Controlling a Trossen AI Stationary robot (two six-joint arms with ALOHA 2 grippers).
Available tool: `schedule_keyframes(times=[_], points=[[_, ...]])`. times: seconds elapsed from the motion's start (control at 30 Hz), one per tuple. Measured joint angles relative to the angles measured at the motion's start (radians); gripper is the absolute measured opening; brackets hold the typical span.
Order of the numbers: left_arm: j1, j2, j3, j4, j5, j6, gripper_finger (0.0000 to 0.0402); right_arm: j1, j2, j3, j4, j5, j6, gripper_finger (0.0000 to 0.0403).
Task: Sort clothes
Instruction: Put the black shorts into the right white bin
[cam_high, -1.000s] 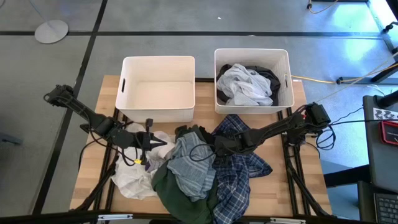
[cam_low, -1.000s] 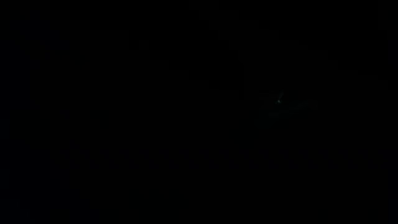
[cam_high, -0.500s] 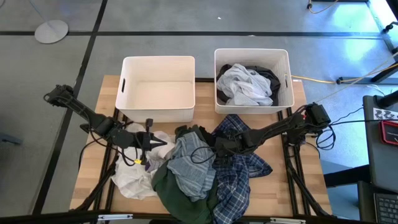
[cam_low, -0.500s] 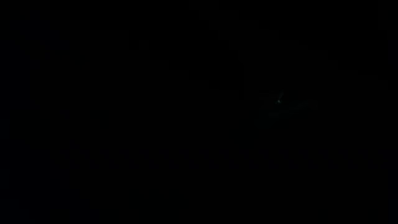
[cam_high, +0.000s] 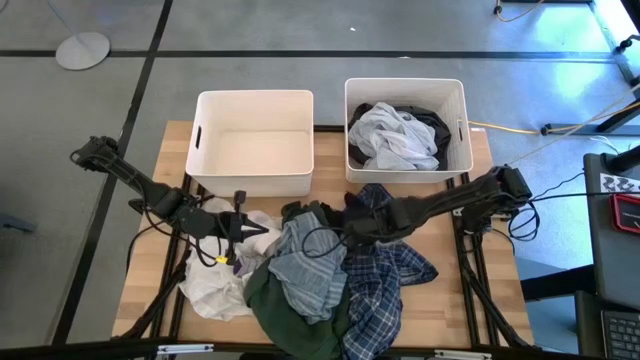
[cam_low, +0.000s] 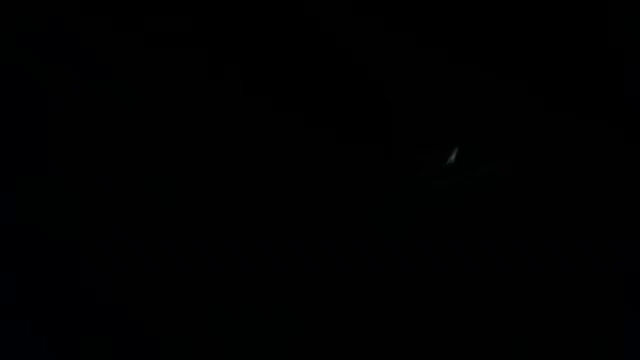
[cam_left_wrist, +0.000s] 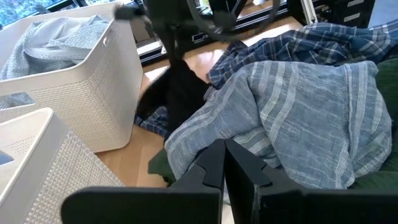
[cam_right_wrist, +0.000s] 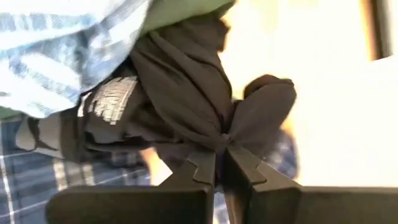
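Observation:
A pile of clothes lies on the wooden table (cam_high: 450, 300): a white garment (cam_high: 215, 285), a pale grey-blue striped one (cam_high: 310, 265), a dark green one (cam_high: 285, 315) and a plaid shirt (cam_high: 385, 275). My right gripper (cam_high: 338, 232) is over the pile's far side, shut on a dark grey garment (cam_right_wrist: 186, 93). My left gripper (cam_high: 258, 228) is shut at the pile's left side, above the white garment, with nothing between its fingers (cam_left_wrist: 224, 162). The low view is black. My right gripper pinches a bunched fold of the dark grey garment (cam_right_wrist: 222, 142) between its two fingertips, slanting down from the table's right side. The cloth is gathered into a knot at the fingers. The rest hangs below (cam_left_wrist: 177, 93), its lower end still among the pile.
Two white bins stand at the table's far edge. The left bin (cam_high: 255, 172) holds nothing. The right bin (cam_high: 408, 168) holds white and dark clothes. Bare table shows to the right of the pile and at the near left corner.
My right gripper has risen and tipped more steeply, drawing the dark grey garment's pinched part up from the pile while its lower end stays among the clothes. The plaid shirt's far edge has shifted a little with it.

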Motion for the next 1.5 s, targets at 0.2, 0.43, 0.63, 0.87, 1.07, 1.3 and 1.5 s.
schedule_keyframes(times=[0.2,0.43,0.63,0.87,1.07,1.3,1.5], points=[[0.000,0.000,0.000,0.000,0.000,0.000,0.0001,0.000,0.000,0.152,-0.161,0.085,-0.017,0.0012],[0.000,0.000,0.000,0.000,0.000,0.002,0.0001,0.000,0.000,0.329,-0.271,0.217,-0.031,0.0015],[0.000,0.000,0.000,0.000,0.000,0.002,0.0001,-0.001,0.000,0.476,-0.275,0.368,-0.099,0.0014],[0.000,0.000,0.000,0.000,0.000,0.003,0.0001,-0.002,-0.001,0.637,-0.275,0.624,-0.179,0.0016],[0.000,0.000,0.000,0.000,0.000,0.003,0.0001,-0.002,-0.001,0.764,-0.270,0.856,-0.266,0.0016],[0.000,0.000,0.000,0.000,0.000,0.003,0.0001,-0.088,-0.002,0.883,-0.273,0.966,-0.333,0.0016],[0.000,0.000,0.000,0.001,0.000,0.003,0.0001,-0.244,-0.002,0.896,-0.284,0.889,-0.341,0.0017]])
